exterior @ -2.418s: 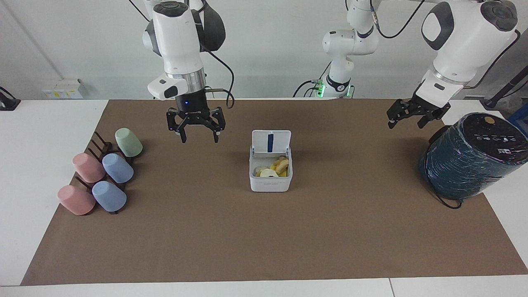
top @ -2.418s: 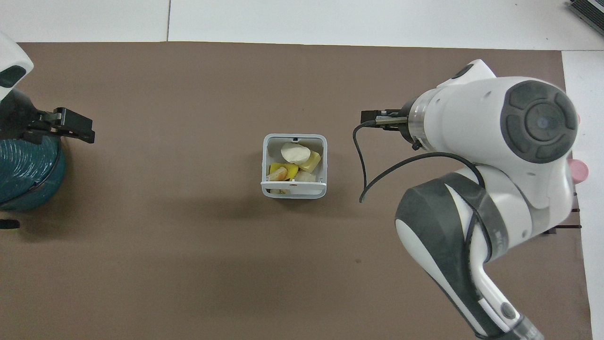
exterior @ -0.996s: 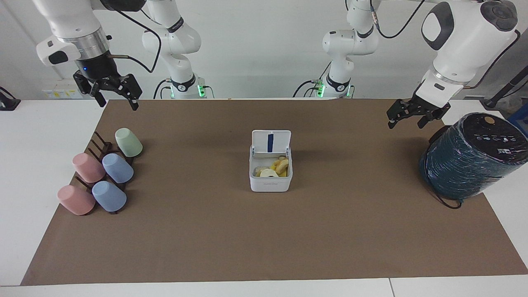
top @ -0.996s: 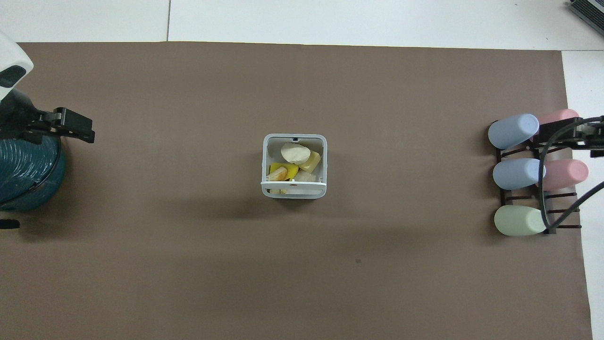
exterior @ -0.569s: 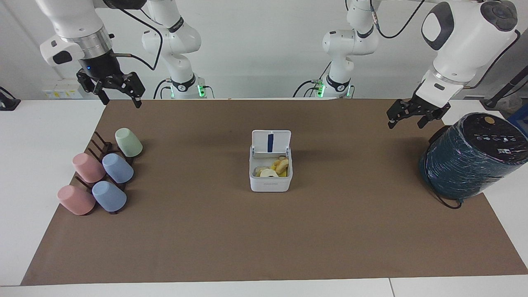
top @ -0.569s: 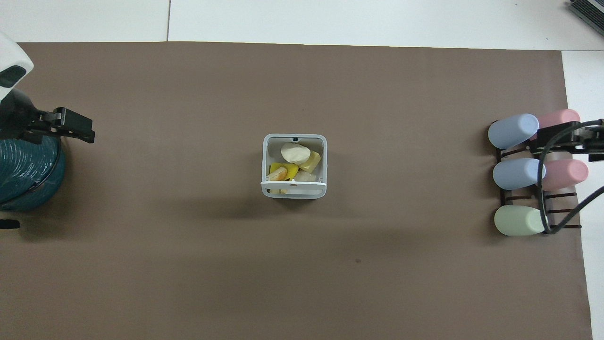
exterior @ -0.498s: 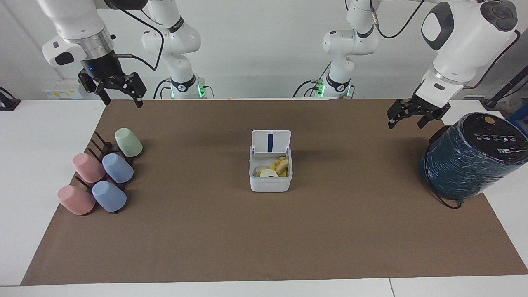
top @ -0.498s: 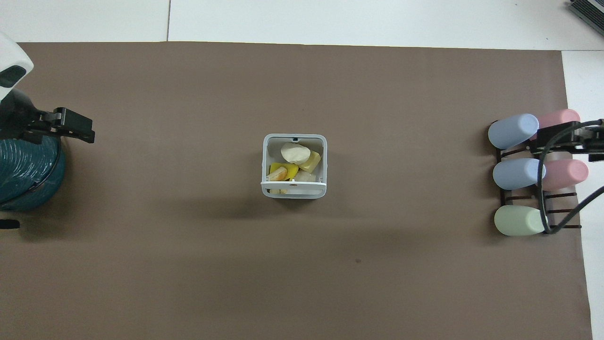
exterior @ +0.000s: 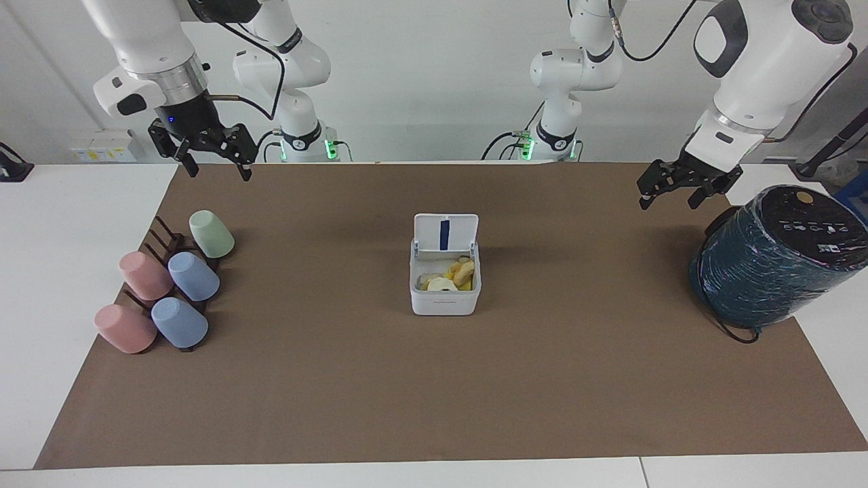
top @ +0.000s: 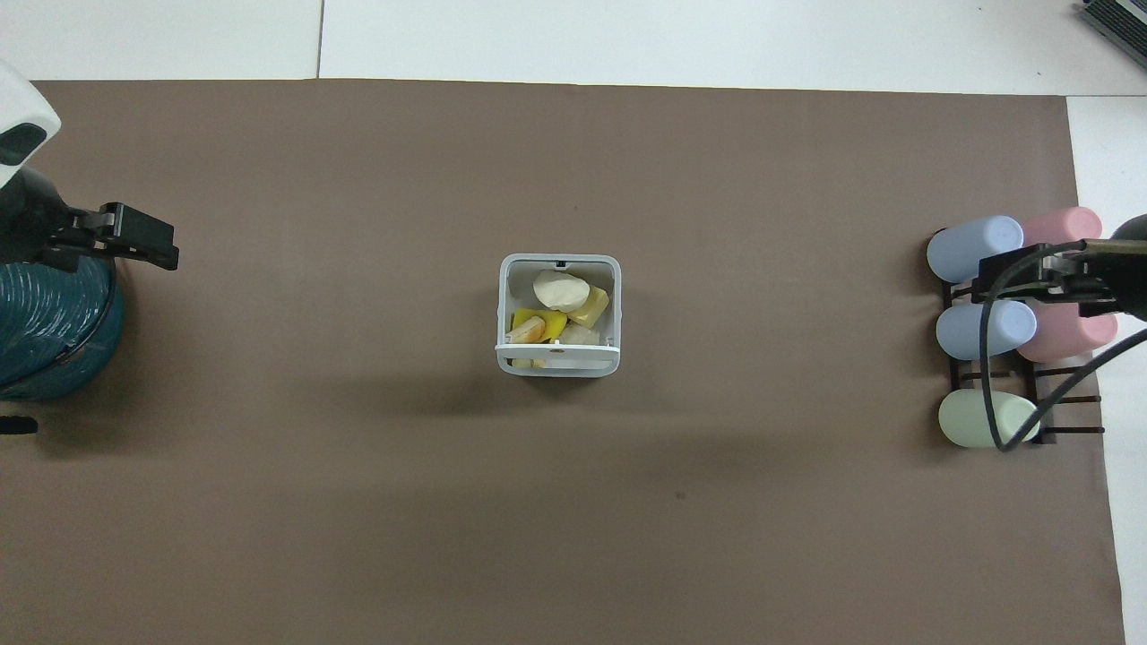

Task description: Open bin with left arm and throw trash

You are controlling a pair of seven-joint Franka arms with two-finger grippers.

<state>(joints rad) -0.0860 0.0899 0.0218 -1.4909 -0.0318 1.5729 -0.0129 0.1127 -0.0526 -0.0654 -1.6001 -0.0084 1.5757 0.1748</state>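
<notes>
centrally, on the brown mat (exterior: 339, 379) that covers the table (exterior: 74, 224), stands the bin (exterior: 445, 298), a small white square box at the middle of the facing view and likewise at the middle of the overhead view (top: 558, 363). its hinged lid (exterior: 445, 234) is tipped up on the edge nearer the robots, showing a blue stripe on the inside. the trash (exterior: 453, 276) lies inside the bin: a pale cream lump (top: 561, 289) and yellow-orange pieces (top: 538, 324) packed beside it.

the left hand (exterior: 670, 187) hangs in the air at the upper right of the facing view, over the mat near the dark teal cylinder (exterior: 773, 261); its fingers are spread and carry nothing. in the overhead view this hand (top: 121, 240) shows at the left edge, over the cylinder's rim.

the right hand (exterior: 211, 161) hangs at the upper left of the facing view, over the mat's edge by the rack of cups, fingers spread and holding nothing. in the overhead view it (top: 1030, 279) covers part of the rack of pastel cups (exterior: 178, 283) at the right edge.

both hands are well apart from the bin.
</notes>
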